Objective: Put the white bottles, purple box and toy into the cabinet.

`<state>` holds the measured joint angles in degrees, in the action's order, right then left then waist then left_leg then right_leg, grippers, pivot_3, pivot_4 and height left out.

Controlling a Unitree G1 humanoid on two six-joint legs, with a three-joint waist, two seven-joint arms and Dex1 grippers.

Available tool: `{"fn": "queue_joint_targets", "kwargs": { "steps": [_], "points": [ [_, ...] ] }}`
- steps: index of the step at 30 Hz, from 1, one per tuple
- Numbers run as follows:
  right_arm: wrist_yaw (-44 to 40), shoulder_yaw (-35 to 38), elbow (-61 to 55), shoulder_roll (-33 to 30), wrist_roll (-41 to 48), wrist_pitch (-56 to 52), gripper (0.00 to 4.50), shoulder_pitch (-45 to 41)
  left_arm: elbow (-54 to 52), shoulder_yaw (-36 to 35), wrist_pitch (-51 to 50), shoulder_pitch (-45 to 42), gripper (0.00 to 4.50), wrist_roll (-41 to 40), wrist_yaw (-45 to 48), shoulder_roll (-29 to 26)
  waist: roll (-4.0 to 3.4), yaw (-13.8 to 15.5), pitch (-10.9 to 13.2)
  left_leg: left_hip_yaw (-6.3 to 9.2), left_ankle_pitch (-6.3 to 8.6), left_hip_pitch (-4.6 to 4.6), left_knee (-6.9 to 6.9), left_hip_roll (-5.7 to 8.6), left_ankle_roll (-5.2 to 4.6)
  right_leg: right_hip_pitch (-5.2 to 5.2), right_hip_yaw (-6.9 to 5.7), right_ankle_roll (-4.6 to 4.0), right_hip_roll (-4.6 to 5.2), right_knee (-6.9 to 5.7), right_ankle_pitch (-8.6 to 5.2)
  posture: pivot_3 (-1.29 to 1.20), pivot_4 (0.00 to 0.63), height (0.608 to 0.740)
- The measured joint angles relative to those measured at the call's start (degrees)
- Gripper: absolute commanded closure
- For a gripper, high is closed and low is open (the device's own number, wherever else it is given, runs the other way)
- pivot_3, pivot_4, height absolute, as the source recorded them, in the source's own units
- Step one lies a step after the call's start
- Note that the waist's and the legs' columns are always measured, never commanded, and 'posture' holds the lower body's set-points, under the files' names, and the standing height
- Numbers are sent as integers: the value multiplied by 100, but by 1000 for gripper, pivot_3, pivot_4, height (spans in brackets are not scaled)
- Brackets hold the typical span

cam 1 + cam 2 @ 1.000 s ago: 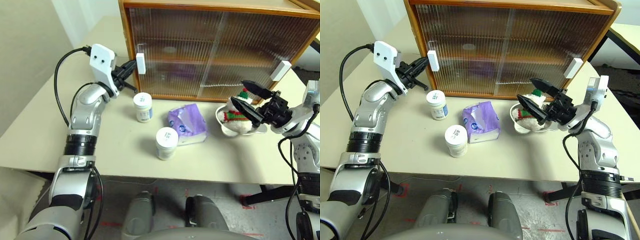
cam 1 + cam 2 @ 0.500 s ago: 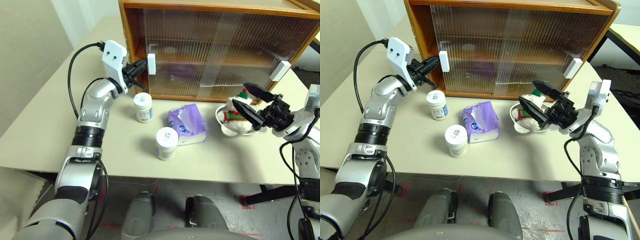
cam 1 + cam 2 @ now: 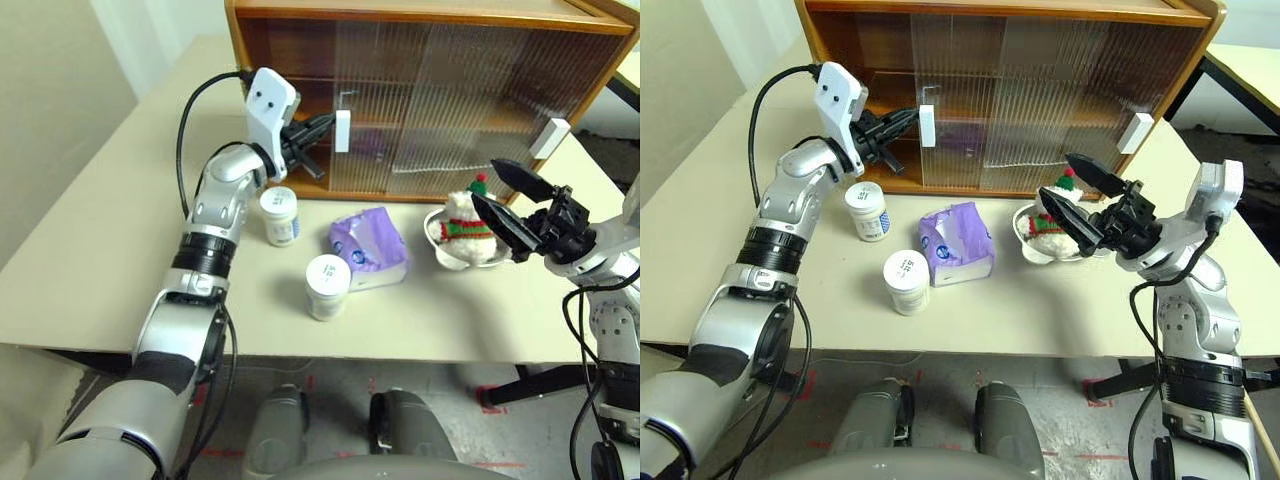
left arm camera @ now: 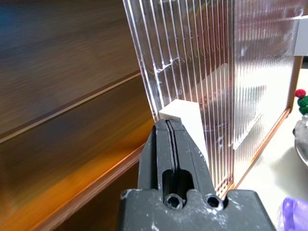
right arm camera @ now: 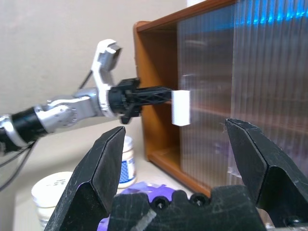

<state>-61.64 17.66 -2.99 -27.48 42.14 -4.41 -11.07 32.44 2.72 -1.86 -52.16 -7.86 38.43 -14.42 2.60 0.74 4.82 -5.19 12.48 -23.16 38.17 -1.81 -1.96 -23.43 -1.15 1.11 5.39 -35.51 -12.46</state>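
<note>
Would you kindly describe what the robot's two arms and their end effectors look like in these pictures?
Both arms are silver-grey metal segments with black ribbed bands at the joints. A white angular camera bracket sits on the left wrist, fed by a looping black cable. The left end effector and right end effector each have two black, tapering, pointed fingers. A thin black cable runs down beside the right arm.

Left jaws closed, right jaws apart
</note>
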Motion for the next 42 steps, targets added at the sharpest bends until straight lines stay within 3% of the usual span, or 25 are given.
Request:
{"fn": "queue_joint_targets", "kwargs": {
  "steps": [22, 37, 40, 42],
  "points": [
    [214, -139, -350, 12, -84, -73, 0, 144, 1544, 58, 830, -856, 4457, 154, 229, 646, -17, -287, -38, 0, 0, -2, 5, 0, 1, 0, 5, 2, -7, 1, 4, -83, 0, 740],
    [216, -144, -358, -43, -91, -64, 0, 66, 1348, 8, 823, -851, 4457, 137, 195, 492, -44, -316, -65, 0, 0, 1, 6, -3, 1, -2, 14, 2, -18, -3, 5, -36, 0, 740],
    [207, -171, -340, -41, -96, -64, 0, 57, 538, -194, 375, -527, 3855, 6, 207, 92, -59, -357, -74, -1, 0, 4, 3, -11, 1, -5, 23, 0, -28, -7, 5, -14, 0, 740],
    [186, -231, -299, -29, -117, -65, 0, 3, -184, -339, -145, -184, 3130, -183, 264, -223, -69, -370, -81, -1, 0, 8, 3, -12, 2, -6, 27, -1, -29, -13, 4, -3, 0, 740]
  ]
}}
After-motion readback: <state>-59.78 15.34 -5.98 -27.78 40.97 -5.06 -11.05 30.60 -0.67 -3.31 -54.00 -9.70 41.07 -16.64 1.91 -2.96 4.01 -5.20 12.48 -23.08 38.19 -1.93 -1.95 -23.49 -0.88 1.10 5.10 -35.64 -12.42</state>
